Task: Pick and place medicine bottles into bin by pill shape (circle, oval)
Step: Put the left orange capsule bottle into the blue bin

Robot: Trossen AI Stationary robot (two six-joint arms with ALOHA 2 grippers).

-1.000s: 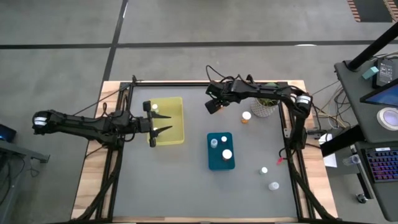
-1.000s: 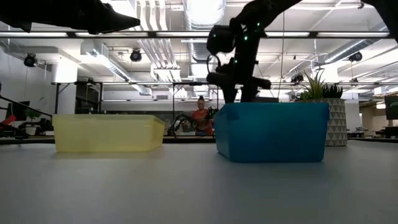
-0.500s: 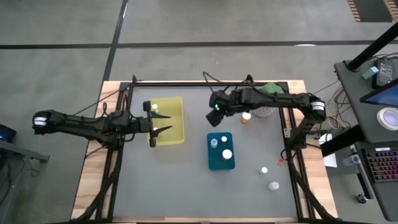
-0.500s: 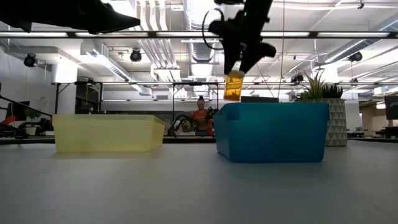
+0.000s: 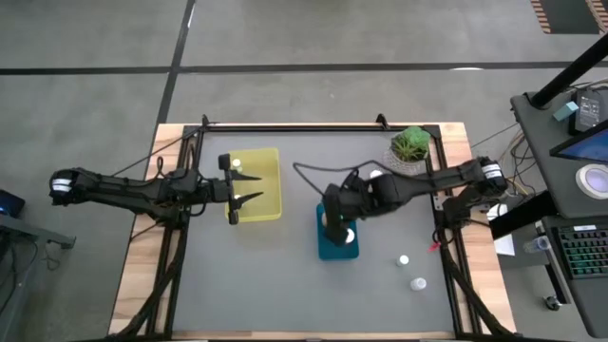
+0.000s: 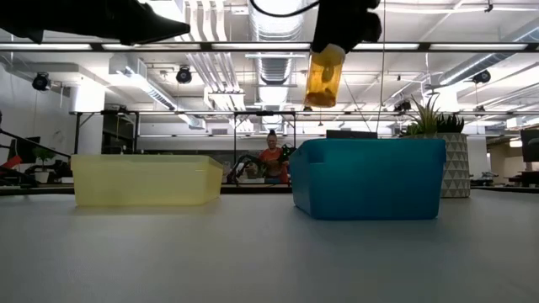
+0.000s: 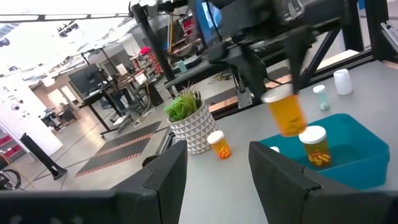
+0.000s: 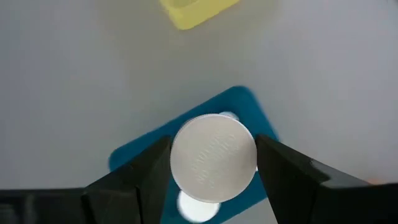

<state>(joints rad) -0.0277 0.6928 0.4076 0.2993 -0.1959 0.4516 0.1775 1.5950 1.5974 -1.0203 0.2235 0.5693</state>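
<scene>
Bare table in front of blue bin (image 5: 337,249), two bottles (image 5: 410,272) there, plant (image 5: 409,150) behind

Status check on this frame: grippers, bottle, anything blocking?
Right gripper shut on orange bottle, above blue bin. Left gripper open, over yellow bin. Three bottles already in blue bin; drop path clear.

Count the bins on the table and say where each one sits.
2. The yellow bin is left of centre, under the left gripper; the blue bin is at centre, under the orange bottle held by the right gripper.
</scene>
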